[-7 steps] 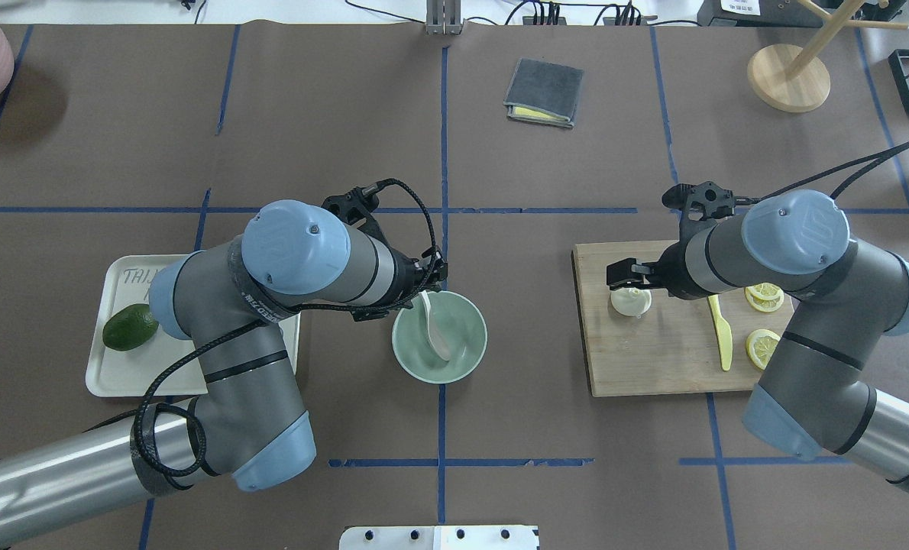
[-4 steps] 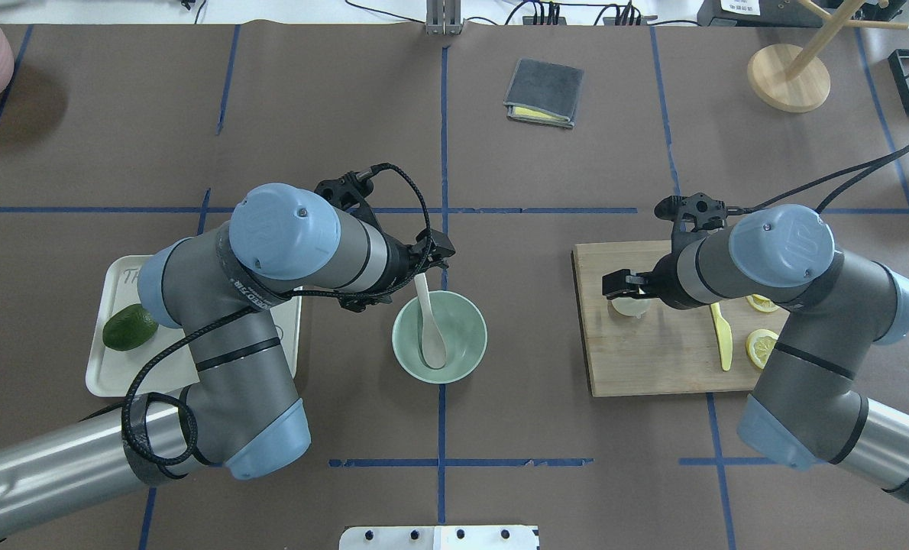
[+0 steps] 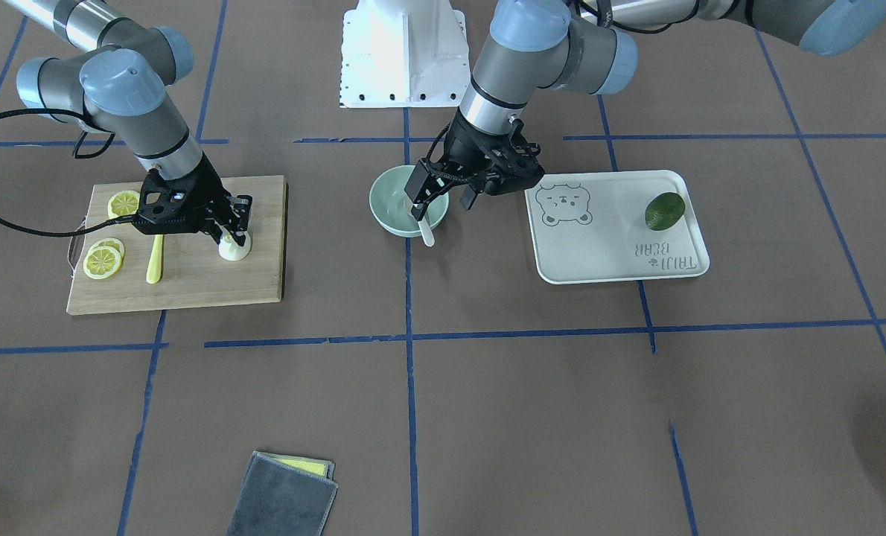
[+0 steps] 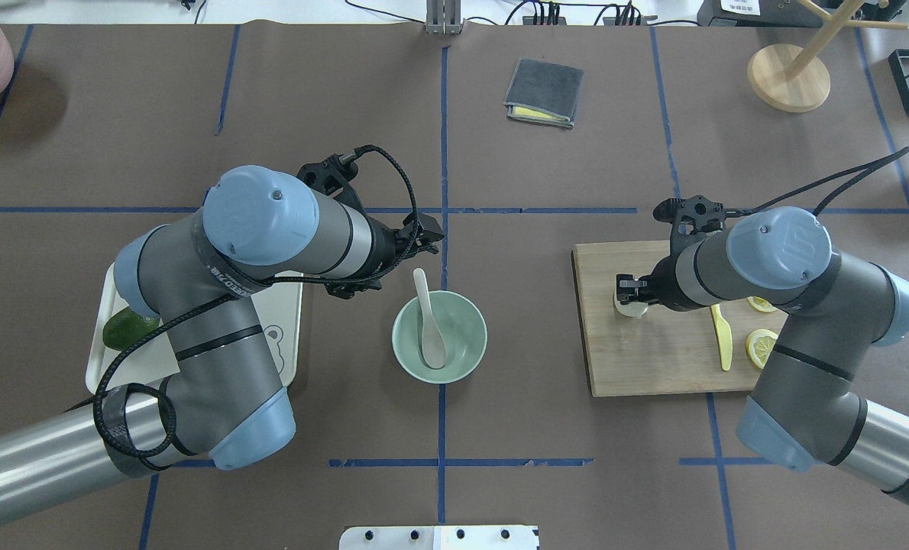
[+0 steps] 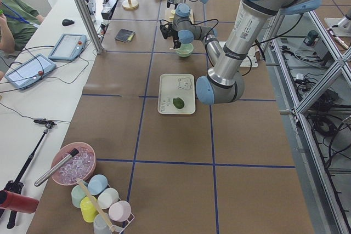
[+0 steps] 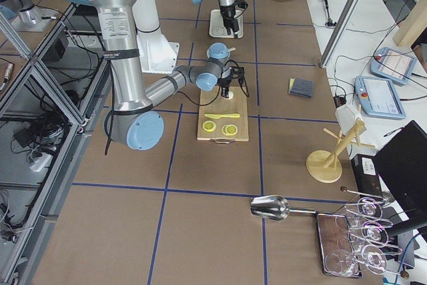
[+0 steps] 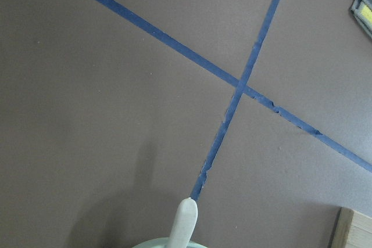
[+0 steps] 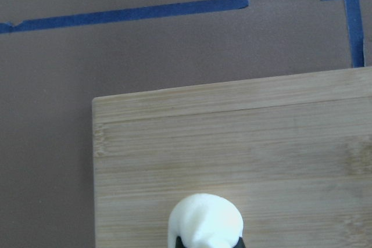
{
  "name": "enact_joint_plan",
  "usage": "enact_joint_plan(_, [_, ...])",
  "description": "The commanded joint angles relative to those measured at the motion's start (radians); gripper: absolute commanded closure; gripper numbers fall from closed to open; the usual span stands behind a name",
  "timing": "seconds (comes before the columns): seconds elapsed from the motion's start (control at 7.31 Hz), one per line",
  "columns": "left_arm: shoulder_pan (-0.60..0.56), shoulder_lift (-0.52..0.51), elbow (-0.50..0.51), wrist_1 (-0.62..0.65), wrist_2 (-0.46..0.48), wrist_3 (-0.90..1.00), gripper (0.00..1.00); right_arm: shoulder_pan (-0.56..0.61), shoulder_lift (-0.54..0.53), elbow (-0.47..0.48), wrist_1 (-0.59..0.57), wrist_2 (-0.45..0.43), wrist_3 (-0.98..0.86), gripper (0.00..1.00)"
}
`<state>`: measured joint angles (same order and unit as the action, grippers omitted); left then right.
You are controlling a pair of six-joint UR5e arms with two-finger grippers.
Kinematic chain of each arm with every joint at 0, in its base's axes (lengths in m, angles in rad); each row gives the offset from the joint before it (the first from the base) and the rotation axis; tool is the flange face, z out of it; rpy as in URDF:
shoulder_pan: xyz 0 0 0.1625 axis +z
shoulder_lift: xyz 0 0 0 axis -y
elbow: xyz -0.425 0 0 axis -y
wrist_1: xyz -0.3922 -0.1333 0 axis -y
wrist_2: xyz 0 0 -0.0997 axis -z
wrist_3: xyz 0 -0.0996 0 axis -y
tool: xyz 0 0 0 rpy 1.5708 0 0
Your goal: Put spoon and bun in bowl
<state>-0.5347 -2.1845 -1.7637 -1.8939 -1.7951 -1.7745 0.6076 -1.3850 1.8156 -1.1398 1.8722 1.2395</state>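
One of two items is already lying in place, so I am judging the task half done. In the front-facing view the spoon [image 3: 426, 235] is resting in the bowl [image 3: 380, 216], its handle leaning out over the rim. The left hand [image 3: 447, 195] is hanging just above the bowl with its fingers spread, gripping nothing. The bun [image 3: 234, 249] is sitting well apart from the bowl, on the robot's right of it, on a board [image 3: 190, 279]. The right hand [image 3: 225, 225] is standing over it, fingers down at its sides.

In the overhead view the scoop is lying on the bowl's floor and the left hand is hovering just past the far rim, clear of the handle. Both side views are showing the hands too small to judge. The left wrist view is showing only the handle tip and no fingers. In the right wrist view dark fingertips [image 8: 176, 241] are pinching the bun. Carrying it across to the bowl is what is remaining.
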Motion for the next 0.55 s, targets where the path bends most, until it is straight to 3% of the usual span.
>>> enact_joint_plan(0.0, [-0.045, 0.031, -0.069, 0.077, -0.003, 0.062, 0.00, 0.026, 0.001, 0.036, -0.003, 0.016, 0.000, 0.83])
enact_joint_plan(0.27, [-0.115, 0.119, -0.163, 0.124, -0.003, 0.200, 0.00, 0.055, 0.018, 0.074, -0.003, 0.041, 0.001, 0.82])
enact_joint_plan(0.41, [-0.161, 0.174, -0.193, 0.124, -0.003, 0.270, 0.00, 0.057, 0.088, 0.074, -0.053, 0.044, 0.004, 0.82])
